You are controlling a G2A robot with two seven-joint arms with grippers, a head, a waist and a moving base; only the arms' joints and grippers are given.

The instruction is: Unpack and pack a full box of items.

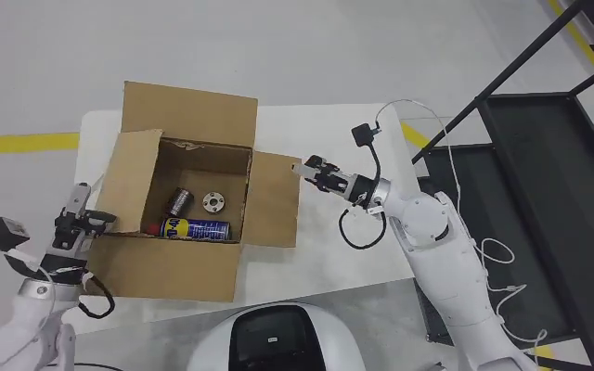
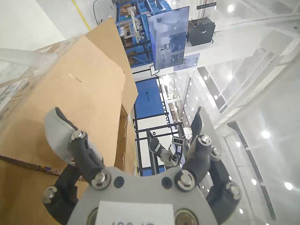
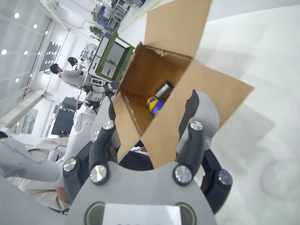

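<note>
**Cardboard box (image 1: pixel 172 269) stood open on the table (image 1: pixel 325 130)**

The left gripper (image 1: pixel 93 223) sat just beside the box's left flap, fingers spread and empty. On the box floor lay a metal cylinder (image 1: pixel 179 198), a blue-and-yellow spray can (image 1: pixel 197 228) and a round metal fitting (image 1: pixel 214 200). The right gripper (image 1: pixel 304 171) hung at the right flap's edge, fingers also apart.

1. I work at a white rectangular table (image 1: pixel 343 130).
2. One thing stands directly on it: an open brown cardboard box (image 1: pixel 162 269), on the left half, close to the left edge and the near edge.
3. The box's far flap (image 1: pixel 190 111) rises on the far-edge side.
4. The box's right flap (image 1: pixel 274 199) spreads out toward the table's middle.
</note>
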